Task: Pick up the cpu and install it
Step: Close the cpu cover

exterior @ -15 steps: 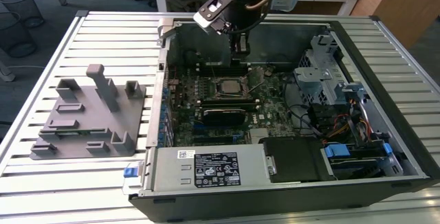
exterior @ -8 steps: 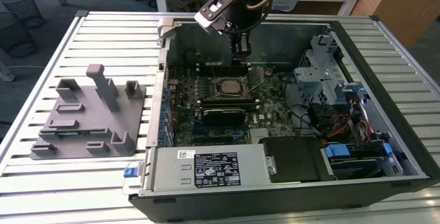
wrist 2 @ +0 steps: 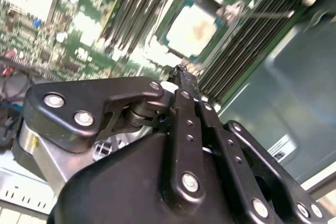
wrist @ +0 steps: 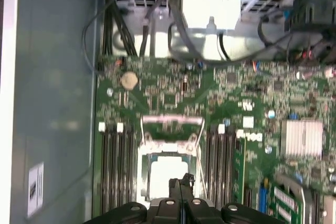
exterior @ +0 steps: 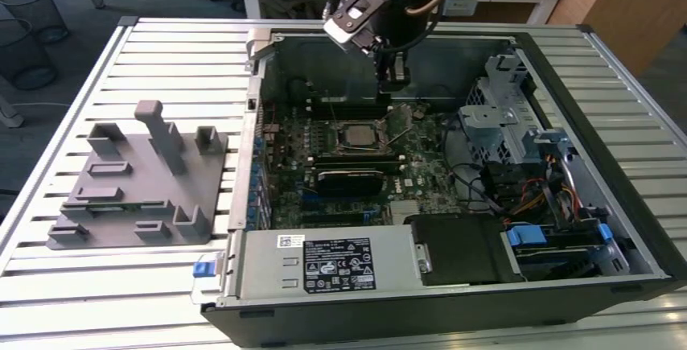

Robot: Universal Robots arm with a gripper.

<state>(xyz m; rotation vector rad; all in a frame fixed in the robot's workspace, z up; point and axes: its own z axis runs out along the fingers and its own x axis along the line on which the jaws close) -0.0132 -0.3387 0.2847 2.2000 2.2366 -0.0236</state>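
The cpu point(wrist: 165, 171) is lying flat in the socket point(wrist: 143, 161) mid-motherboard point(exterior: 419, 165), silvery top facing up, and likely already seated. The socket's hinged plate point(wrist: 172, 121) is standing swung open on the side toward the case's metal cages, so the chip is sitting exposed. The gripper point(wrist: 181, 183) is hanging just above the cpu's edge with its fingers pressed together, pinching nothing and apparently not touching it. The computer case point(exterior: 601, 229) is lying open-side-up on the slatted bench point(exterior: 161, 44), giving the arm top access. A grey fixture point(exterior: 140, 181) is sitting near the bench's edge at the exterior view's left, just beside the case.
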